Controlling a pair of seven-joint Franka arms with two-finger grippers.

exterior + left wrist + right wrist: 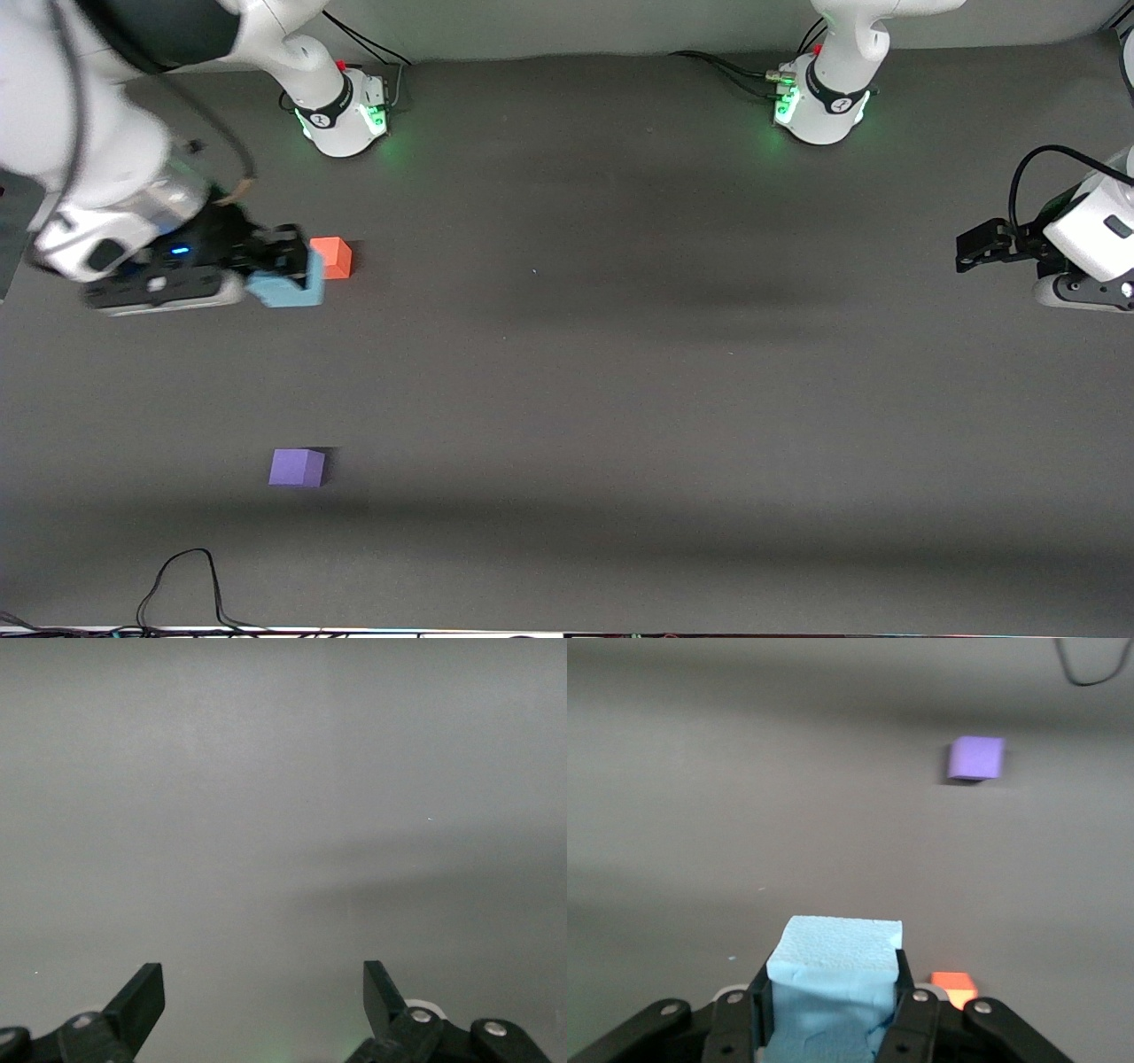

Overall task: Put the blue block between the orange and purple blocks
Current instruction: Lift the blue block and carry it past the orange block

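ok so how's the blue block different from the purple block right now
The blue block is light sky blue; the purple block is violet. The blue block is clamped in the right gripper beside the orange block; the purple block sits free on the table, farther from the front camera. Both are matte cubes of similar size.

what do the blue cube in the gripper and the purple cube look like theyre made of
The light blue matte cube, clamped in the right gripper, looks like foam: its top is grainy and its front face creased. The violet-purple matte cube on the dark grey table shows flat, glare-free faces, probably the same foam, though its texture is unclear.
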